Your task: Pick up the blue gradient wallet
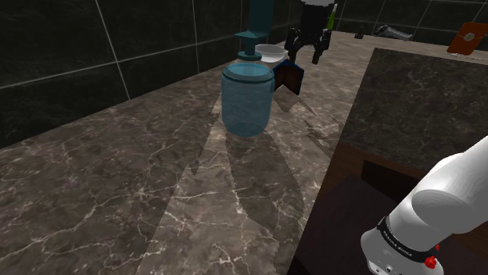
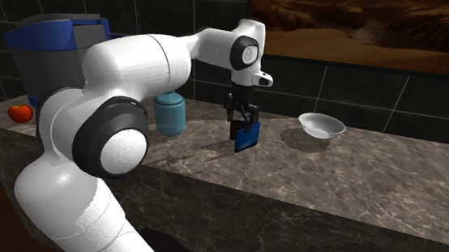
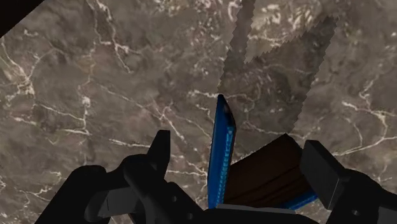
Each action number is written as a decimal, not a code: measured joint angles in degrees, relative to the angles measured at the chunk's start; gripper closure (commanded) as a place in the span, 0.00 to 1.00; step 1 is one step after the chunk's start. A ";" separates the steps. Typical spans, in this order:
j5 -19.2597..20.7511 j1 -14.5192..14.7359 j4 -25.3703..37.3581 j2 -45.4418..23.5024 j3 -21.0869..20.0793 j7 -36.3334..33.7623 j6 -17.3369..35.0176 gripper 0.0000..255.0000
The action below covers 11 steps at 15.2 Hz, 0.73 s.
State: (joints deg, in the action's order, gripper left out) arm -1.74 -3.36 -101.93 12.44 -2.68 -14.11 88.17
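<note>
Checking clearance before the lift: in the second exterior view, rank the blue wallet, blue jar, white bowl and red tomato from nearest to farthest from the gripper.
1. blue wallet, just below the open gripper.
2. blue jar on that view's left and white bowl on its right: too close to call.
3. red tomato, far left.

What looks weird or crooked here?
The blue wallet just below the gripper looks odd. It is up on edge, tilted and splayed open, and its brown inside shows. The blue jar and the white bowl sit upright and look fine.
</note>
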 measured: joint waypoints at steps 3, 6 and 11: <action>0.15 -0.38 3.23 -4.25 0.20 -1.12 -0.92 0.00; 0.13 -0.39 0.79 -4.17 0.18 -1.26 1.19 0.00; 0.13 -0.43 -2.07 -3.92 0.23 -1.13 3.77 1.00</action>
State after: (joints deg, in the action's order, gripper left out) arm -1.60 -3.79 -104.00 8.51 -2.45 -15.24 91.94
